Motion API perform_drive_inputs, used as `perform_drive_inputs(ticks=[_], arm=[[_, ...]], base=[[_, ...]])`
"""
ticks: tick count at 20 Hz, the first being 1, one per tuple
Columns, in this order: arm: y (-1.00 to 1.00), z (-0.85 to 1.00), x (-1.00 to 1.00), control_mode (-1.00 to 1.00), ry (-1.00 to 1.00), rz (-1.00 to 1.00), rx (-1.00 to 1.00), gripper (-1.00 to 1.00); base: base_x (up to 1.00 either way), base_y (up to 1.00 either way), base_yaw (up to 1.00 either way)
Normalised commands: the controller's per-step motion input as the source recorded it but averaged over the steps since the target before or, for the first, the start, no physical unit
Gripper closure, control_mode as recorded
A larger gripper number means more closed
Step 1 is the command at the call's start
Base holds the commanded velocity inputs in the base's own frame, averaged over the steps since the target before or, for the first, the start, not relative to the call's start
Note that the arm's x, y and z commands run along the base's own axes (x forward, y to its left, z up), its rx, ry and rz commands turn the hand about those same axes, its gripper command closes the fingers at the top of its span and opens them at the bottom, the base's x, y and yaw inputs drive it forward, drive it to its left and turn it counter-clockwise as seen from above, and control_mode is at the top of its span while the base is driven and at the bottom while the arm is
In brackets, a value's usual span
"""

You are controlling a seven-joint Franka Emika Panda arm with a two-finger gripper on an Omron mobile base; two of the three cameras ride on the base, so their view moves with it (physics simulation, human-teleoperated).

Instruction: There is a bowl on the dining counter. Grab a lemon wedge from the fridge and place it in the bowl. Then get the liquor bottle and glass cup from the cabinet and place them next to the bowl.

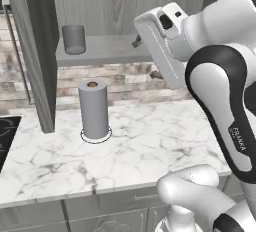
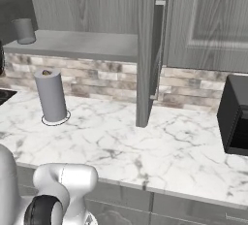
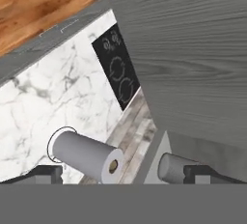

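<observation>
Beside cabinet shelf [image 1: 107, 50], hand [image 3: 123, 174] agape

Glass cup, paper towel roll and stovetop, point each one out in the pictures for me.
glass cup [image 1: 74, 39], left base view, middle of its side, on the cabinet shelf.
paper towel roll [image 1: 93, 108], left base view, middle of its upright side.
stovetop [image 3: 118, 71], hand view, dark surface between burner rings.

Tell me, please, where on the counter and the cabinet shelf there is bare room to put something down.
The marble counter is bare between the paper towel roll and the black appliance, apart from the open cabinet door hanging over its back. The cabinet shelf is free right of the grey cup. It is crowded only near the cup, where the open claw reaches in.
</observation>
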Motion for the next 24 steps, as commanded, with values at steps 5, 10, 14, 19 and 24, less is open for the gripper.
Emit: perform_drive_inputs(ticks=[5, 10, 14, 19, 24], arm=[[-0.01, 0.00, 0.51, -1.00, 0.00, 0.00, 0.17, -1.00], [-0.03, 0.00, 0.05, -1.00, 0.00, 0.00, 0.01, -1.00], [0.00, 0.00, 0.42, -1.00, 0.00, 0.00, 0.08, -1.00], [0.00, 0.00, 0.54, -1.00, 0.00, 0.03, 0.11, -1.00], [0.10, 0.00, 0.46, -1.00, 0.06, 0.00, 0.03, -1.00]], base=[[0.00, 0.00, 0.00], [0.00, 0.00, 0.00], [0.00, 0.00, 0.00], [0.00, 0.00, 0.00], [0.00, 0.00, 0.00]])
